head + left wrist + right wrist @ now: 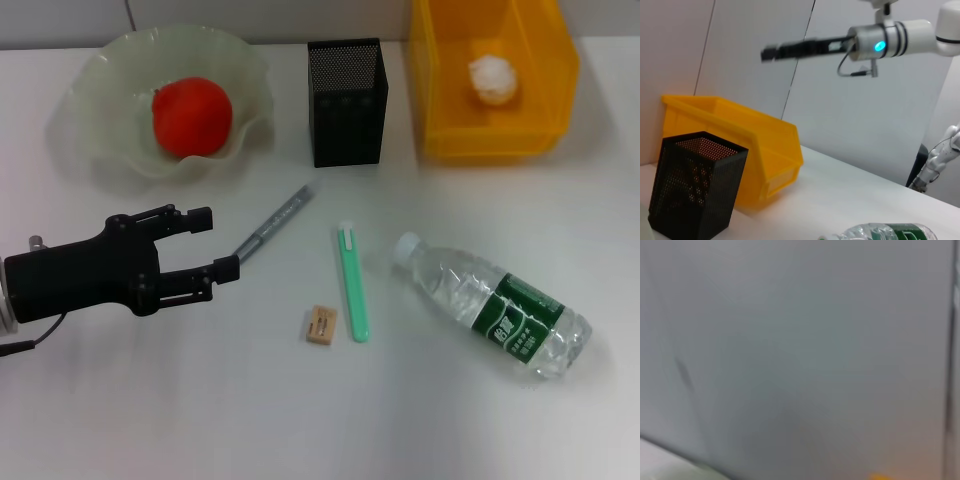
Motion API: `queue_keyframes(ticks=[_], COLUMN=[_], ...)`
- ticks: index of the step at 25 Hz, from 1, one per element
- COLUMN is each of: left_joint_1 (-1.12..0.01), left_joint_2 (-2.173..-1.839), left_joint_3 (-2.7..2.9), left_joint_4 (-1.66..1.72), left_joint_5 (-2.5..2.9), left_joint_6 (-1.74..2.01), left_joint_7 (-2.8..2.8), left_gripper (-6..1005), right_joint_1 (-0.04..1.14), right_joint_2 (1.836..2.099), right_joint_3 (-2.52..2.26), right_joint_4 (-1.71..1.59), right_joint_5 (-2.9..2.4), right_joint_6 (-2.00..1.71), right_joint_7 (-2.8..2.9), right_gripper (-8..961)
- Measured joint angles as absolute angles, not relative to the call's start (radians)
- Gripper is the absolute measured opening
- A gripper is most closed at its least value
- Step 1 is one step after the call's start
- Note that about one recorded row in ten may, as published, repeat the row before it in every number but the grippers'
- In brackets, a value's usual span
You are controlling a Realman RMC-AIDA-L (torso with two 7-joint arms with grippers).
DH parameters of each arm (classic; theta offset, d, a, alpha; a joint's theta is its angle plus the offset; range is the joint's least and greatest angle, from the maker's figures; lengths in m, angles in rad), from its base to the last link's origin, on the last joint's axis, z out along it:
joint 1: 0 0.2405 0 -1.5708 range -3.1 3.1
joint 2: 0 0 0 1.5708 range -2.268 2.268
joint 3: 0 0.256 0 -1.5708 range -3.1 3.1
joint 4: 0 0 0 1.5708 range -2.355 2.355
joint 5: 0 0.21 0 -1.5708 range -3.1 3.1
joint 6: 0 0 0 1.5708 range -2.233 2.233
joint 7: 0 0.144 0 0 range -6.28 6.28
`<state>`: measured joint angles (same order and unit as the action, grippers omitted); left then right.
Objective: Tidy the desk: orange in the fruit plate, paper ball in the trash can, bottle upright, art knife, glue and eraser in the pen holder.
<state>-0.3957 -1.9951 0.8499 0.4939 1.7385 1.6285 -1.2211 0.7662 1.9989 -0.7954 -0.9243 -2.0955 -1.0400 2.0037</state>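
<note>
Hovering — left gripper (218, 244) beside art knife (274, 224)

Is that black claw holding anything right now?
No. The left gripper is open and empty, beside the grey pen-like tool lying on the table.

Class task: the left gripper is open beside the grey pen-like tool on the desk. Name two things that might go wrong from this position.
1. The left gripper is open at one end of the slim grey tool, not its middle; gripped there, it may tip or slip.
2. The pen holder has a narrow mouth and stands between the fruit plate and the yellow bin; a tilted tool may miss or nudge it.
</note>
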Motion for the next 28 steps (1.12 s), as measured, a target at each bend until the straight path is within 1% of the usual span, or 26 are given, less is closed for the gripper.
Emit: queue_keyframes(ticks=[4,5,6,9,13,15,16,20,28], left_joint_1=[-0.396,-0.399,-0.400,-0.404,-0.407,-0.407,-0.407,-0.406,-0.405], left_joint_2=[-1.995,-1.995,-1.995,-1.996,-1.998,-1.998,-1.999,-2.002,-2.005], left_joint_3=[0.850,0.851,0.852,0.856,0.858,0.858,0.858,0.854,0.851], left_joint_4=[0.494,0.494,0.494,0.494,0.494,0.494,0.494,0.494,0.494], left_joint_5=[1.739,1.740,1.740,1.740,1.740,1.740,1.740,1.739,1.739], left_joint_6=[1.629,1.628,1.628,1.628,1.628,1.627,1.627,1.627,1.628], left_joint_7=[-1.219,-1.218,-1.217,-1.215,-1.214,-1.214,-1.214,-1.213,-1.218], left_gripper=[809,809,809,809,809,809,809,809,809], right_joint_1=[0.712,0.704,0.704,0.717,0.747,0.792,0.792,0.845,0.895], right_joint_2=[1.949,1.924,1.924,1.897,1.895,1.902,1.902,1.920,1.933], right_joint_3=[-0.794,-0.796,-0.796,-0.808,-0.810,-0.819,-0.819,-0.864,-0.986], right_joint_4=[-0.902,-0.894,-0.894,-0.905,-0.934,-0.956,-0.956,-0.970,-0.982], right_joint_5=[-1.807,-1.759,-1.759,-1.805,-1.912,-2.047,-2.047,-2.212,-2.389], right_joint_6=[-1.247,-1.361,-1.361,-1.570,-1.656,-1.723,-1.723,-1.746,-1.769], right_joint_7=[1.916,1.914,1.914,1.966,2.026,2.078,2.078,2.158,2.304], right_gripper=[786,786,786,786,785,785,785,785,784])
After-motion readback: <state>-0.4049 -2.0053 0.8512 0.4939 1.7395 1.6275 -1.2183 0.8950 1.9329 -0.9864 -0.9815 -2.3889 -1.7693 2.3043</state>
